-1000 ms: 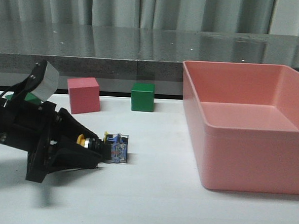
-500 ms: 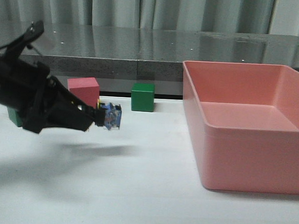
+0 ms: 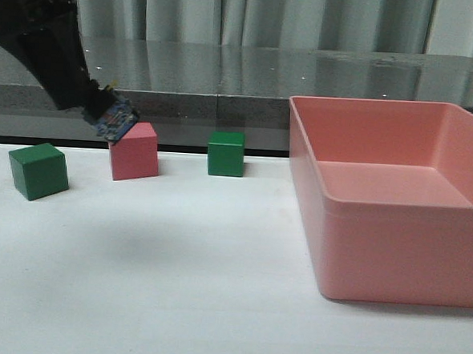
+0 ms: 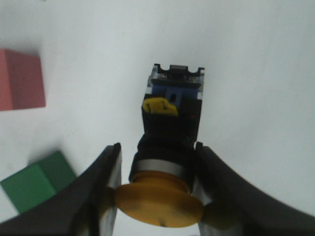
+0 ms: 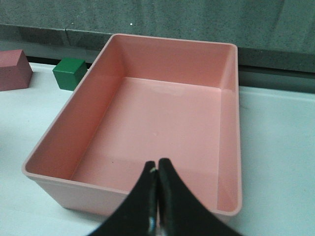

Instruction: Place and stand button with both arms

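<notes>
The button point(image 4: 170, 142) has a yellow mushroom cap, silver collar, black body and bluish base block. My left gripper point(image 4: 157, 152) is shut on its black body. In the front view the left arm point(image 3: 48, 41) holds the button point(image 3: 114, 123) high in the air at the left, above the pink cube point(image 3: 134, 151), base pointing down and right. My right gripper point(image 5: 157, 169) is shut and empty, hovering over the near rim of the pink bin point(image 5: 74, 120). The right arm is out of the front view.
A pink bin point(image 3: 376, 258) fills the right of the table. A green cube point(image 3: 38, 170) sits at the left, the pink cube behind it, another green cube point(image 3: 226, 153) at the back middle. A dark counter edge runs along the back.
My left gripper has lifted the button off the table and carried it up and to the left, uncovering the left green cube.
</notes>
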